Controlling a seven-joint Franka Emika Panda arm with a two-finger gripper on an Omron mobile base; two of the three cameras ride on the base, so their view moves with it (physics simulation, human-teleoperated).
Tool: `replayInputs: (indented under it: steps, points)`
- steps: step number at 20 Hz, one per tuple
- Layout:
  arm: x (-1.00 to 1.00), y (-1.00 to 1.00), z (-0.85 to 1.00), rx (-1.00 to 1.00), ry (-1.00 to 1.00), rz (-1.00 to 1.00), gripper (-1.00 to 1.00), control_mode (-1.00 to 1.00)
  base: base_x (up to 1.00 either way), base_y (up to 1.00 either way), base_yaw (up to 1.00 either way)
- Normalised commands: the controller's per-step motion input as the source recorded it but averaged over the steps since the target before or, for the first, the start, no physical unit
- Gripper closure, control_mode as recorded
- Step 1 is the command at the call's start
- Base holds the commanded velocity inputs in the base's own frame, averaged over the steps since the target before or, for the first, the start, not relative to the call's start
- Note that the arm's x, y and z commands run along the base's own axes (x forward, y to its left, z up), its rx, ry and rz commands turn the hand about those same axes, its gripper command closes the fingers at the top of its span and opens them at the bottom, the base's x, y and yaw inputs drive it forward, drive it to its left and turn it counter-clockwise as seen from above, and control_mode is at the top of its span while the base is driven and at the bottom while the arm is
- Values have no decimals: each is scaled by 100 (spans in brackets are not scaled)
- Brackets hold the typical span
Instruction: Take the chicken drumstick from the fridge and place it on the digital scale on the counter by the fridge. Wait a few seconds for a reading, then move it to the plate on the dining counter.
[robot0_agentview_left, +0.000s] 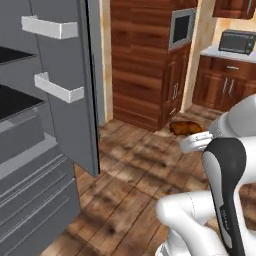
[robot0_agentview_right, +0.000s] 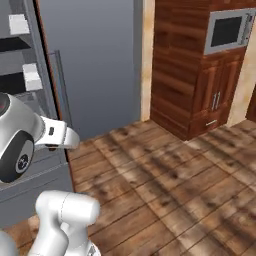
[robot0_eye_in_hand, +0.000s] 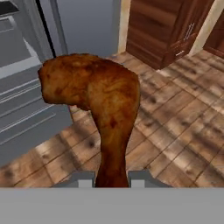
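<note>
Drumstick out of the open fridge

Glossy orange-brown chicken drumstick (robot0_eye_in_hand: 98, 103) fills frame centre, thin end down; fridge (robot0_agentview_left: 35, 150) stands open at left.

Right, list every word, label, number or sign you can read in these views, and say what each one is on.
None can be read.
The robot arm carries a small line of lettering on its dark link in the left base view, too small and blurred to read.
The chicken drumstick, fridge, wall oven and toaster oven show no text.

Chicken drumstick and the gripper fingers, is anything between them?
Nothing: in the hand view the gripper is shut directly on the chicken drumstick.
</note>
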Motion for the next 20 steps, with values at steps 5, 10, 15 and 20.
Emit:
replayInputs:
  steps: [5,10,15,20]
  points:
    - [0,0,0,0,0,0,100,100,9,-3,-84]
    - [0,0,0,0,0,0,100,100,9,0,-83]
    - [0,0,0,0,0,0,100,100,12,0,-81]
    - [0,0,0,0,0,0,100,100,34,15,-73]
